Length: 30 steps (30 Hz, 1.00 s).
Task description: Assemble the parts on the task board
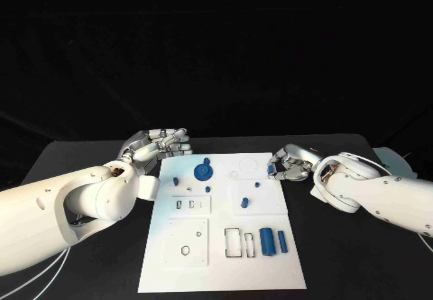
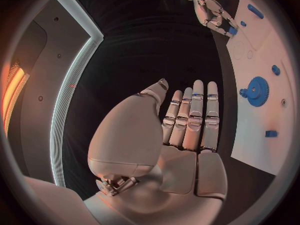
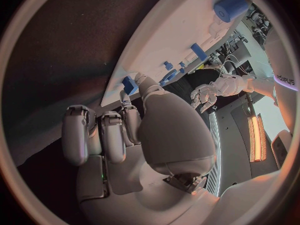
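Surface: matte black table (image 1: 351, 262), dark unlit backdrop behind.

Item 1: flat white rectangular task board (image 1: 221, 262), lying lengthwise at the table's middle, with recessed outlines, small holes and two raised square panels on its near half. Bare black tabletop borders it on both long sides and at the far end.

Item 2: blue toothed gear (image 1: 204, 170), round, standing on the board's far half; small blue pegs close by.

Item 3: two blue cylinders (image 1: 268, 240), smooth, lying side by side near the board's near right edge, beside a rectangular slot.

Item 4: small blue upright piece (image 1: 244, 202) at the board's centre right.

Item 5: left hand (image 1: 163, 147), silver metal on a glossy white arm, just off the board's far left corner; fingers straight and together, palm bare, holding nothing.

Item 6: right hand (image 1: 290, 164), silver, at the board's far right edge; fingers curled inward. The left wrist view shows a small blue part (image 2: 232, 31) at its fingertips; whether it is grasped cannot be told.
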Each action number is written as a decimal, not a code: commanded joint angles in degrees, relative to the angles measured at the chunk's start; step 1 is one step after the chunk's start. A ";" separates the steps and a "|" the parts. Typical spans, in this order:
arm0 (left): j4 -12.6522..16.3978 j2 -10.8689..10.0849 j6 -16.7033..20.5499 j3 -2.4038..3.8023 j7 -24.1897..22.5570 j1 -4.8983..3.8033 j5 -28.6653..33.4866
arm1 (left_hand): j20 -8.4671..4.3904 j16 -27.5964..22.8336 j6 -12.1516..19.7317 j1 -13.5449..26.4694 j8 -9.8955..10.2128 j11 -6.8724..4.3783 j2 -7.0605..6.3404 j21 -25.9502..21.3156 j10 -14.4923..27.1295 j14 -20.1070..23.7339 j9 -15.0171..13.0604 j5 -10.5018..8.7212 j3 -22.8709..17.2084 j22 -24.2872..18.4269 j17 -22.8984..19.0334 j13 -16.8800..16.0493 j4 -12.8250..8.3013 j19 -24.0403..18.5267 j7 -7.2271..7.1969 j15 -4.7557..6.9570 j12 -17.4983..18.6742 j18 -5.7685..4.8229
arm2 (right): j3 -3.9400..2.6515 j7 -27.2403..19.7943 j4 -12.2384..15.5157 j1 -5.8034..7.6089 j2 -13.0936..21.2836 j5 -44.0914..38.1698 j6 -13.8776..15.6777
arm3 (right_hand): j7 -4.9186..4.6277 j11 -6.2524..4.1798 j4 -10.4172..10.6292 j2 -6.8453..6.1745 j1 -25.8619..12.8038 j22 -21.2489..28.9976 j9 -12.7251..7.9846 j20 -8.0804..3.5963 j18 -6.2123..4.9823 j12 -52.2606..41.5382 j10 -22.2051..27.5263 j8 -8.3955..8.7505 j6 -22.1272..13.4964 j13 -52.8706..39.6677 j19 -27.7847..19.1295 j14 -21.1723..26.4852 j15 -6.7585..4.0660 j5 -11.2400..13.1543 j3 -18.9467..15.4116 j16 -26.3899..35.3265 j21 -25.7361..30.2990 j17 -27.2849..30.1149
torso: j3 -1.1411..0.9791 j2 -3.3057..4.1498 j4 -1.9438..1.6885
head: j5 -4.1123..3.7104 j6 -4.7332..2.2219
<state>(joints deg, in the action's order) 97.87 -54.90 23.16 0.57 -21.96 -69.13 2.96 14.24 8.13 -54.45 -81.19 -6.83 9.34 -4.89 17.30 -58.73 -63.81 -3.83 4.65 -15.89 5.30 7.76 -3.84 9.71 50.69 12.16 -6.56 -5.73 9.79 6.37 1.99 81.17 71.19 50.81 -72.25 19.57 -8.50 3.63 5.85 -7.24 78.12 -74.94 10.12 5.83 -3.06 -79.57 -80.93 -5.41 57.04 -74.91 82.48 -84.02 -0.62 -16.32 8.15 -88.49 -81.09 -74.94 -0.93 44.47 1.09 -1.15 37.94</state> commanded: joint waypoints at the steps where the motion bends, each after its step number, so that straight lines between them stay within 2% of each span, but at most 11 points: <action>1: 0.06 0.07 -1.08 0.03 -0.25 -0.08 0.02 | 0.41 -0.18 -0.18 -0.24 0.22 0.19 0.11 -0.24 -0.07 -0.07 0.02 -0.32 -0.02 -0.10 0.05 0.05 -0.34 -0.18 0.12 -0.31 0.38 0.77 | 0.01 0.32 -0.01 -0.06 -0.15 -0.67 0.51 | 0.02 0.05 0.04 0.67 0.10 -5.88 0.10 0.12 0.34 -0.23 -0.35 -0.21 0.62 -4.05 0.37 -5.27 0.29 -0.40 0.01 -0.24 -0.22 -12.13 | -0.03 0.00 -0.02 | -0.06 0.09; 8: 0.06 0.06 -0.94 0.03 -0.28 -0.08 0.02 | 0.41 -0.18 -0.18 -0.24 0.22 0.19 0.11 -0.24 -0.07 -0.07 0.02 -0.32 -0.02 -0.10 0.05 0.05 -0.34 -0.18 0.12 -0.31 0.38 0.77 | 0.01 0.62 -0.37 -0.06 -0.39 -0.67 0.67 | 0.38 -0.26 -0.11 1.76 0.48 -6.08 0.32 -0.06 0.37 -0.45 -0.57 -0.64 1.84 -4.28 0.52 -5.29 0.06 -0.42 0.74 -0.28 -0.33 -12.21 | 0.01 -0.01 -0.01 | -0.19 -0.08; 19: -0.01 0.10 -0.91 0.03 -0.31 -0.08 0.02 | 0.42 -0.24 -0.20 -0.34 0.25 0.19 0.15 -0.26 -0.09 -0.10 0.02 -0.31 -0.09 -0.12 0.08 0.05 -0.43 -0.17 0.13 -0.31 0.43 0.78 | 0.01 0.56 -0.70 -0.06 -0.79 -0.76 1.19 | 2.10 -1.77 -1.16 4.68 1.95 -6.71 1.12 -1.14 0.51 -1.13 -1.38 -2.39 5.53 -5.06 0.96 -5.37 -1.20 2.11 3.82 -0.41 -0.75 -12.53 | -0.06 0.02 -0.02 | -0.26 0.16; 26: -0.05 0.12 -0.91 0.03 -0.29 -0.07 0.02 | 0.42 -0.24 -0.20 -0.34 0.25 0.19 0.15 -0.26 -0.09 -0.10 0.02 -0.31 -0.09 -0.12 0.08 0.05 -0.43 -0.17 0.13 -0.31 0.43 0.78 | 0.00 0.14 -0.30 -0.07 -0.84 -1.10 3.21 | 2.37 -2.00 -1.53 5.05 2.08 -7.01 1.27 -1.39 0.59 -1.34 -1.63 -2.68 5.99 -5.30 1.18 -5.41 -1.43 2.91 4.59 -0.47 -0.98 -12.67 | -0.08 -0.01 0.04 | -0.21 0.24; 30: -0.11 0.15 -0.98 0.03 -0.28 -0.07 0.02 | 0.42 -0.24 -0.20 -0.34 0.25 0.19 0.15 -0.26 -0.09 -0.10 0.02 -0.31 -0.09 -0.12 0.08 0.05 -0.43 -0.17 0.13 -0.31 0.43 0.78 | -0.05 0.46 1.50 -0.07 -0.46 -1.28 5.10 | 2.40 -2.04 -1.55 5.01 1.92 -7.29 1.30 -1.46 0.67 -1.50 -1.80 -2.70 6.03 -5.48 1.40 -5.46 -1.48 2.71 4.71 -0.55 -1.24 -12.86 | -0.11 -0.06 0.06 | -0.09 0.28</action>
<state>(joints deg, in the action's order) 97.72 -54.86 23.16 0.57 -21.93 -69.13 2.96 14.24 8.14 -54.45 -81.19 -6.83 9.34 -4.90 17.30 -58.73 -63.81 -3.83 4.65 -16.06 5.26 7.74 -3.84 9.54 50.69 12.16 -6.57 -5.49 9.79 6.37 2.35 82.07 71.17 50.29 -72.61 22.20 -6.32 1.89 4.34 -2.83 80.06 -74.91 10.83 4.65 -3.06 -80.89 -82.67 -7.89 62.46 -74.91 83.66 -84.04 -1.87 -13.49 12.52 -88.69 -82.19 -74.93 -1.02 44.47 1.12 -1.32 38.19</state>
